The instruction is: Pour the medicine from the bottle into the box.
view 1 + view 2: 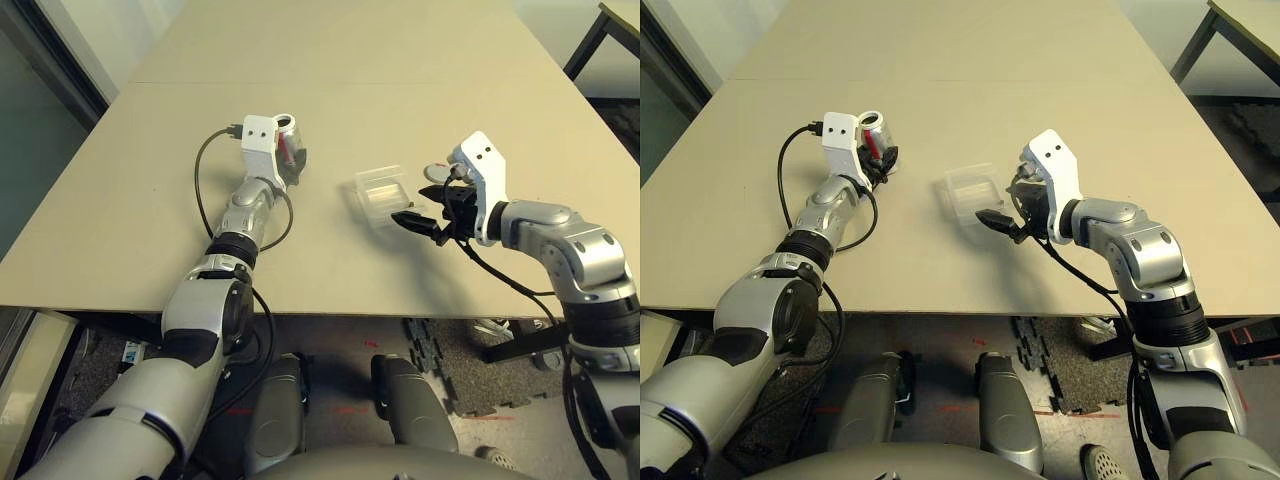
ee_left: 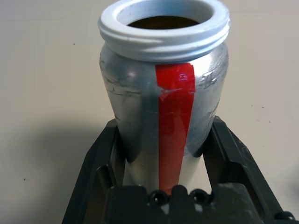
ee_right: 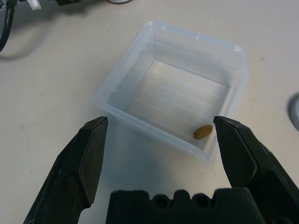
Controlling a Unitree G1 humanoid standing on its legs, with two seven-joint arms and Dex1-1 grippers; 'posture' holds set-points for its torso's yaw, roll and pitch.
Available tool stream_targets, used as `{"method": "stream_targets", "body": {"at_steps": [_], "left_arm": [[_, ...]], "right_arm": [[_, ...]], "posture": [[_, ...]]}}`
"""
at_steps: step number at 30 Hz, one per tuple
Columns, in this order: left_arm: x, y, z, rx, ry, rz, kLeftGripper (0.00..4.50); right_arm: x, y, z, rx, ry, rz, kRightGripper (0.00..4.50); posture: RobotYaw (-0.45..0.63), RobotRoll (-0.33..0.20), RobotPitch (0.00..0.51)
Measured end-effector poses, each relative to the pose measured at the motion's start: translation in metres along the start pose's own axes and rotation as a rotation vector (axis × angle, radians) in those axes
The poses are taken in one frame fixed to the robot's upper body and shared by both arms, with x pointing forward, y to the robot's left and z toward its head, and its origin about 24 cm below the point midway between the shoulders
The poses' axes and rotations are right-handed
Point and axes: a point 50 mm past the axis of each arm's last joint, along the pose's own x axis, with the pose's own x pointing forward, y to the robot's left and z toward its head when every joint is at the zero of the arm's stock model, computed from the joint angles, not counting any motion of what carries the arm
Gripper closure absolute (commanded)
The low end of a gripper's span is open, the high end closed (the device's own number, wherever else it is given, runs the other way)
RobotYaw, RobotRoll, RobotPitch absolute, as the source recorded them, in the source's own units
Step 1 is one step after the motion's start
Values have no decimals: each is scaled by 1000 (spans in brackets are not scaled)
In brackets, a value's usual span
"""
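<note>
1. Bottle (image 2: 163, 107), silver with a red strip, stands upright and uncapped, white rim on top, clamped between the left gripper's (image 1: 291, 158) black fingers; in the left eye view it sits upper left of centre on the tan table (image 1: 120, 220).
2. Box (image 3: 173, 93), clear plastic, lies on the table at the frame's middle, well apart from the bottle, with one small brown pill (image 3: 203, 131) in a corner.
3. Right gripper (image 3: 159, 135) hovers just beside the box, its fingers spread wide and grasping nothing.
4. A flat round grey cap (image 1: 434, 171) lies just behind the right gripper.

Bright, even overhead light; soft shadows on the table (image 1: 420, 60); slightly soft views, the eye views with wide-angle distortion.
</note>
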Motion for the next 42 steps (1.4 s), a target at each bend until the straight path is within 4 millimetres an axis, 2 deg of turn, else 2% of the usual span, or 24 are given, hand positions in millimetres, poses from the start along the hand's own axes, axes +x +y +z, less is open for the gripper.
{"method": "stream_targets", "body": {"at_steps": [13, 22, 24, 27, 29, 30, 42], "left_arm": [[-3, -3, -4, 125, -4, -33, 1967], [-3, -3, -4, 143, -4, -40, 1967], [-3, -3, -4, 143, -7, -40, 1844], [-4, -3, -5, 141, -8, -44, 946], [-5, -4, -9, 134, 2, -54, 185], [-5, -5, -12, 130, 7, -56, 33], [-7, -7, -9, 106, -31, -60, 33]], "right_arm": [[3, 1, -2, 16, -7, -20, 0], [3, 1, -2, 17, -9, -26, 0], [3, 1, -2, 18, -9, -26, 0], [3, 1, -2, 18, -10, -26, 0], [3, 1, -2, 18, -10, -26, 0], [3, 1, -2, 18, -10, -26, 0], [3, 1, -1, 16, -13, -27, 0]], "posture": [[-131, 0, 160], [-129, 0, 163], [-129, 0, 163], [-126, 0, 164], [-125, 0, 163], [-125, 0, 163], [-124, 0, 153]]}}
